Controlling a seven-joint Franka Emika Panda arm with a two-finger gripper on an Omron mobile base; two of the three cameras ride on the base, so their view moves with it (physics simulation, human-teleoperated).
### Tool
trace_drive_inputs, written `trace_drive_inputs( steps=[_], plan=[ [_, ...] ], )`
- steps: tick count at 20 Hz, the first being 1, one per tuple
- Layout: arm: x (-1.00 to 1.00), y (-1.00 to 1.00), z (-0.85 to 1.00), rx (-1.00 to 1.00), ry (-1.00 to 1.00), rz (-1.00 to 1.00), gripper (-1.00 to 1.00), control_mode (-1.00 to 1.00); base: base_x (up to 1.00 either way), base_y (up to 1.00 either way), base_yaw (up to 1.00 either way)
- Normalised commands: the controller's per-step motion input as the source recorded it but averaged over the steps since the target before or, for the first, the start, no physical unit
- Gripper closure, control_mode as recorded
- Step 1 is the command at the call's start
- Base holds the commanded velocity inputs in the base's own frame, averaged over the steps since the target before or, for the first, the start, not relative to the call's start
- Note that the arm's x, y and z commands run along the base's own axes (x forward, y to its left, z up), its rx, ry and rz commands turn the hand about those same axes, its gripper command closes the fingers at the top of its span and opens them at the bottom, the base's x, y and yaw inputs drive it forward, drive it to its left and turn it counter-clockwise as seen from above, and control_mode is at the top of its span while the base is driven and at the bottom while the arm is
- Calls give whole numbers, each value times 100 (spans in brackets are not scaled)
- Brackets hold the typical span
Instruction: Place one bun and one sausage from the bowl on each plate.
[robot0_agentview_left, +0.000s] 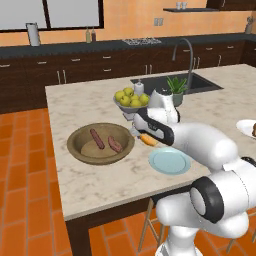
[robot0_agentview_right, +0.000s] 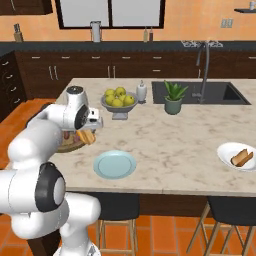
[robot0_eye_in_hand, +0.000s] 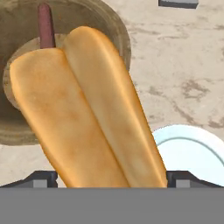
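gripper (robot0_agentview_left: 145, 137) clenched on a hot dog bun (robot0_eye_in_hand: 87, 109), between brown bowl (robot0_agentview_left: 75, 150) and pale blue plate (robot0_agentview_left: 170, 161). two sausages (robot0_agentview_left: 97, 138) lie in the bowl.

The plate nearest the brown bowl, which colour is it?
Pale blue plate; the right base view shows it best.

bun (robot0_eye_in_hand: 87, 109) lifted | bowl (robot0_agentview_left: 75, 145): two sausages (robot0_agentview_left: 97, 138) | blue plate (robot0_agentview_left: 170, 161) bare

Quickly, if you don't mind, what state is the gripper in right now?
Gripper: shut on the bun, carried above the counter between the brown bowl and the pale blue plate.
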Motion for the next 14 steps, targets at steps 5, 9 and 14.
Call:
trace_drive_inputs(
  steps=[5,9,14],
  plan=[
    [0,-89,-10,0,8,-3,100,-100,0,0,0],
    [0,-76,-46,0,10,-1,100,-100,0,0,0],
    [0,-41,-58,0,6,0,100,-100,0,0,0]
  ],
)
